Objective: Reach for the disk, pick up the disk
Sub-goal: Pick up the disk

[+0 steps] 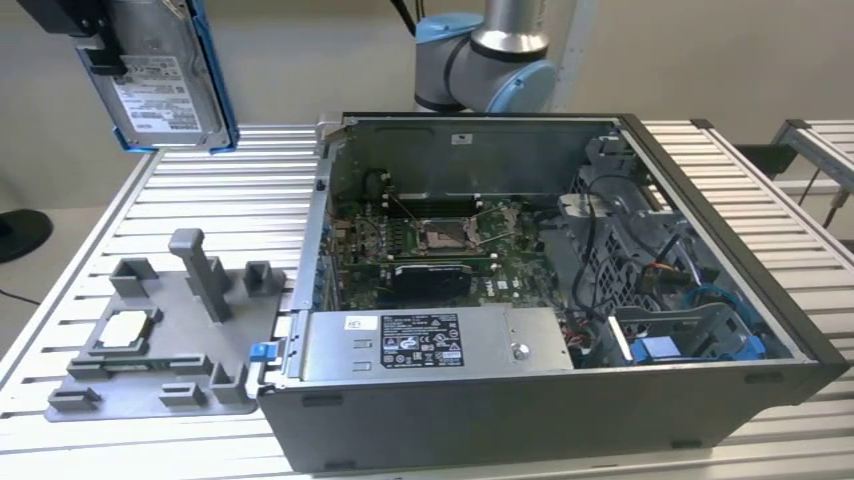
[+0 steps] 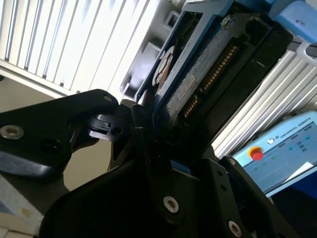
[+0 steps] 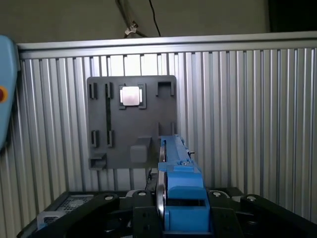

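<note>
Top of disk apparently off-frame.

White printed label on the silver-grey, blue-railed disk held in the gripper; black-and-white sticker on the silver metal box, well apart from the gripper. Lettering on both too small to read.

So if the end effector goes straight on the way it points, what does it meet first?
Probably the grey plastic fixture with upright posts, reached by the blue-railed silver disk the end effector holds; depth is unclear.
</note>
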You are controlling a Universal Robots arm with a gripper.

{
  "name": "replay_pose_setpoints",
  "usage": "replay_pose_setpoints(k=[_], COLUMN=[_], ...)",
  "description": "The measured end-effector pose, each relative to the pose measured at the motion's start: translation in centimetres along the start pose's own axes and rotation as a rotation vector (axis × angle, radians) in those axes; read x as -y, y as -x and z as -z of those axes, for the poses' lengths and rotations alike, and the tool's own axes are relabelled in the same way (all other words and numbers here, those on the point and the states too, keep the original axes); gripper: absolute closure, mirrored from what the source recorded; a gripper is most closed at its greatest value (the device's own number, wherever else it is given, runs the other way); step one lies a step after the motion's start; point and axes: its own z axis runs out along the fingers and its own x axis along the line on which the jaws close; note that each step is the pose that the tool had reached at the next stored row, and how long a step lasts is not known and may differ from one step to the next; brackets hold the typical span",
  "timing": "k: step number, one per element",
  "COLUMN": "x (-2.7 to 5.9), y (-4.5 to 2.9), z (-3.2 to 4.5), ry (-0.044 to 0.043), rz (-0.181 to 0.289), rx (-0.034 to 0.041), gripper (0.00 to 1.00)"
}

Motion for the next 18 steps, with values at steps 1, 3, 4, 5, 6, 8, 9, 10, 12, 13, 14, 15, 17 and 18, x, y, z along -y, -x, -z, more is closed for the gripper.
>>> replay_pose_setpoints(k=[1, 3, 4, 5, 6, 8, 9, 10, 12, 13, 14, 15, 17, 18], x=[0.34, 1.04, 1.38, 1.72, 2.06, 2.74, 3.07, 3.40, 4.06, 4.39, 4.71, 5.03, 5.67, 5.99], y=[0.02, 0.06, 0.08, 0.10, 0.12, 0.16, 0.18, 0.20, 0.24, 0.25, 0.27, 0.29, 0.33, 0.35], z=[0.00, 0.00, -0.01, -0.01, -0.01, -0.01, -0.01, -0.02, -0.01, -0.02, -0.02, -0.02, -0.02, -0.02], ry=[0.0003, 0.0010, 0.0013, 0.0017, 0.0021, 0.0028, 0.0032, 0.0035, 0.0042, 0.0045, 0.0049, 0.0052, 0.0059, 0.0062], rz=[0.000, 0.000, 0.000, 0.000, 0.000, 0.000, 0.000, 0.000, 0.000, 0.000, 0.000, 0.000, 0.000, 0.000], rx=[-0.0001, -0.0001, 0.0000, -0.0001, -0.0002, -0.0001, -0.0002, -0.0002, -0.0003, -0.0003, -0.0003, -0.0003, -0.0004, -0.0004], gripper=[1.00, 1.00, 1.00, 1.00, 1.00, 1.00, 1.00, 1.00, 1.00, 1.00, 1.00, 1.00, 1.00, 1.00])
